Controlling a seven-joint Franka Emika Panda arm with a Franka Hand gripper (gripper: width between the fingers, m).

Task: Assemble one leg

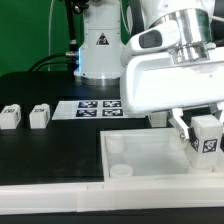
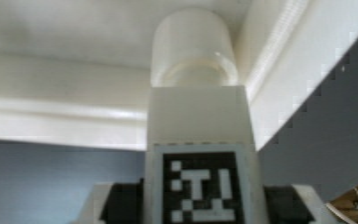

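My gripper (image 1: 196, 133) is shut on a leg (image 1: 206, 140), a small white post with a black-and-white tag on its blocky end. It holds the leg over the exterior view's right part of the large white tray-like top (image 1: 150, 160). In the wrist view the leg (image 2: 202, 110) stands between my two dark fingers (image 2: 123, 205), and its rounded end is at the round socket in a corner of the tray. I cannot tell whether the end sits in a socket. Two more legs (image 1: 10, 116) (image 1: 38, 116) stand on the black table at the exterior view's left.
The marker board (image 1: 98, 107) lies behind the tray, in front of the arm's white base (image 1: 100, 50). Two round sockets (image 1: 115, 143) (image 1: 120, 170) show at the tray's left corners. A long white bar (image 1: 50, 197) runs along the front edge.
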